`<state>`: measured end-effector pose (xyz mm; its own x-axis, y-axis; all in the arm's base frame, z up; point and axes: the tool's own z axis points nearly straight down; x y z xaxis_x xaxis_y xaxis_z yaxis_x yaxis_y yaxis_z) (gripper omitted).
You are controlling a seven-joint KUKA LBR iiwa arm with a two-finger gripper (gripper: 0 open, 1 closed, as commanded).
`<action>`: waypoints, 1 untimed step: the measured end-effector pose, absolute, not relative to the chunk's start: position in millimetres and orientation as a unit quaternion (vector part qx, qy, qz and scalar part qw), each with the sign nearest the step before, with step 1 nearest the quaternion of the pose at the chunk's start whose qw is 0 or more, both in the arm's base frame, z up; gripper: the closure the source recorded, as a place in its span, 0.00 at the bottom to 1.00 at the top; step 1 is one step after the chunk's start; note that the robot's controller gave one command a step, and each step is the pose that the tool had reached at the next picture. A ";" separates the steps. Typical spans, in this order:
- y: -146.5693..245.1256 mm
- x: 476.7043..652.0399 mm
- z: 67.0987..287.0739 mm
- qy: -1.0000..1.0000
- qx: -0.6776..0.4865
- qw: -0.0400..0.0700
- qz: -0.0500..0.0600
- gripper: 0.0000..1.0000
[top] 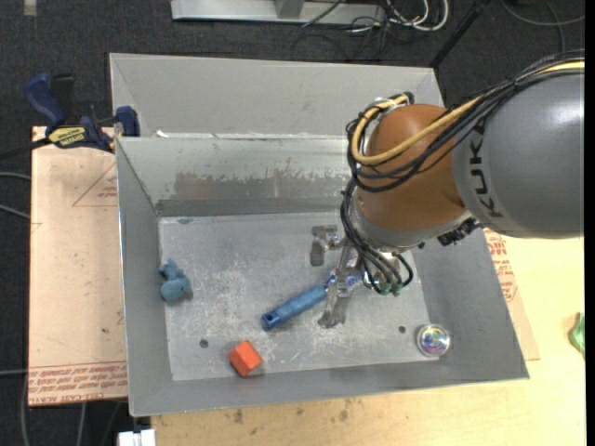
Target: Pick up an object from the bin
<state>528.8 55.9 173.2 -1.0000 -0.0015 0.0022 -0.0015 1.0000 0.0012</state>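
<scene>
Grey metal bin (139, 249): sloped walls and a scuffed flat floor carrying four loose things. All places below are given relative to the blue rod.

Blue lump (173, 284): small, knobbly, dull blue. It lies well to the left of the blue rod, close to the bin's left wall, apart from everything else.

Orange block (244, 359): small, squarish, bright orange. It lies just below and to the left of the blue rod's lower end, near the front wall and not touching the rod.

Blue rod (296, 307): slim, cylindrical, mid-blue, with a darker opening at its lower left end. It lies flat on the bin floor about mid-bin, slanting up to the right. This is the thing the tool is over.

Tool (325, 286): two-finger, metal, down at floor level at the blue rod's upper right end. Its fingers (331, 312) stand wide apart, one above the rod's end and one below it, so the end lies between them. Whether either finger touches the rod cannot be told.

Orange cover (409, 170): a rounded shell on the wrist, above and to the right of the blue rod, wrapped with yellow and black cables (372, 147).

Silver ball (432, 340): small, shiny, round. It lies well to the right of the blue rod, near the front right corner.

Arm (539, 156): grey, heavy, entering from the right, far beyond the blue rod.
</scene>
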 end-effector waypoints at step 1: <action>67.9 542.0 68.3 -0.972 0.234 0.001 -0.001 0.00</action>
<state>542.0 67.9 68.3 -0.8905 -0.4551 0.0024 -0.4551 0.8905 0.0026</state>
